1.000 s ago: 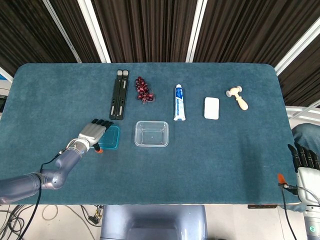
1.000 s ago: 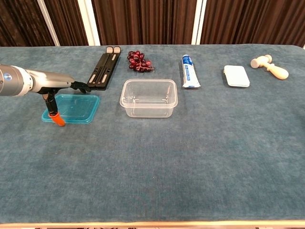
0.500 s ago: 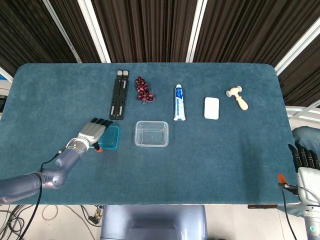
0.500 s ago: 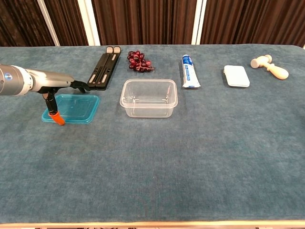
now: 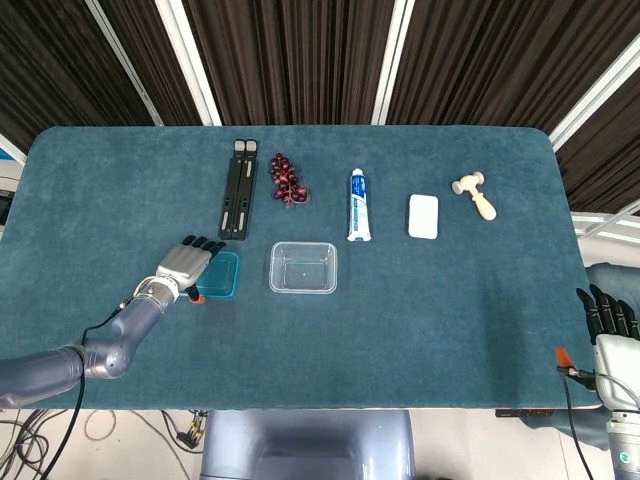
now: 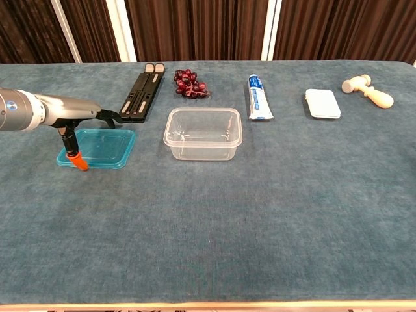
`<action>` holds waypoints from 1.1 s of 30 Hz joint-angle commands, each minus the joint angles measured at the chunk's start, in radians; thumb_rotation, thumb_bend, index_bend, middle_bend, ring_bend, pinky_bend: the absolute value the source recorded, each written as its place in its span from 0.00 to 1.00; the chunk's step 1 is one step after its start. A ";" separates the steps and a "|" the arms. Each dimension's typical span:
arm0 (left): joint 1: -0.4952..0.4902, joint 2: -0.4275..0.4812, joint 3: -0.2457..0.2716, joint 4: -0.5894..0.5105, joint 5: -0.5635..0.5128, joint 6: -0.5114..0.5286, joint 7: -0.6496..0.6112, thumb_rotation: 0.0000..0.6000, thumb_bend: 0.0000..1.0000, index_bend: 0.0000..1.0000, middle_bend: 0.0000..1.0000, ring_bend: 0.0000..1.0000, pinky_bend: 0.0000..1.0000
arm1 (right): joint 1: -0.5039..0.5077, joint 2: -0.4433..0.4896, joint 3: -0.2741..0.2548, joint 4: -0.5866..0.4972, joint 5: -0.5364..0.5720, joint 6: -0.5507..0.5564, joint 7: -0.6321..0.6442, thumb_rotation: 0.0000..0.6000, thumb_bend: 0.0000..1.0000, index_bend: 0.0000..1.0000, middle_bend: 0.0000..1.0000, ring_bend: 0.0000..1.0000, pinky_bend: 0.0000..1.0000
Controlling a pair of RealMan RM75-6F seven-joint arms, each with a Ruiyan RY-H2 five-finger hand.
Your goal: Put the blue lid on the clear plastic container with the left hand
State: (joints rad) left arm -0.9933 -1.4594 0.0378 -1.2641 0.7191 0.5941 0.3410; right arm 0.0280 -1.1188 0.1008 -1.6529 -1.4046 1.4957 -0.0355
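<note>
Head view shows almost nothing altered over the last second: my left hand (image 5: 187, 264) sat over the left part of the blue lid (image 5: 222, 276) then and sits there now, shifted at most a hair. The lid itself has not budged; it lies flat on the bench (image 5: 450, 300), just left of the clear plastic container (image 5: 303, 267), with a gap between the two. From the chest view my fingers (image 6: 109, 117) stretch out low above the lid's far edge, flattened and fairly close together, and I cannot tell whether they touch it. Nothing is gripped. I judge from this stillness that the grasp is not yet made, so the lid must still be lifted and carried right onto the container. My right hand (image 5: 608, 318) hangs off the bench's near right corner, fingers extended, holding nothing. A toothpaste tube (image 5: 359, 204) lies beyond the container, out of the way.
</note>
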 commanded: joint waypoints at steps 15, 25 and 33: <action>0.006 0.017 0.001 -0.031 -0.016 0.034 0.034 1.00 0.10 0.00 0.13 0.00 0.00 | 0.000 0.001 0.000 -0.005 0.009 -0.006 -0.007 1.00 0.36 0.00 0.00 0.00 0.00; 0.000 0.008 0.005 -0.031 -0.013 0.033 0.053 1.00 0.10 0.00 0.10 0.00 0.00 | 0.000 0.002 0.001 -0.010 0.020 -0.011 -0.015 1.00 0.36 0.00 0.00 0.00 0.00; -0.002 0.004 0.012 -0.042 -0.032 0.052 0.081 1.00 0.10 0.00 0.10 0.00 0.00 | 0.000 0.003 0.002 -0.012 0.022 -0.012 -0.016 1.00 0.36 0.00 0.00 0.00 0.00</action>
State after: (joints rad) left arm -0.9950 -1.4548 0.0493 -1.3057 0.6881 0.6452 0.4208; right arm 0.0284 -1.1156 0.1030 -1.6650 -1.3829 1.4839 -0.0513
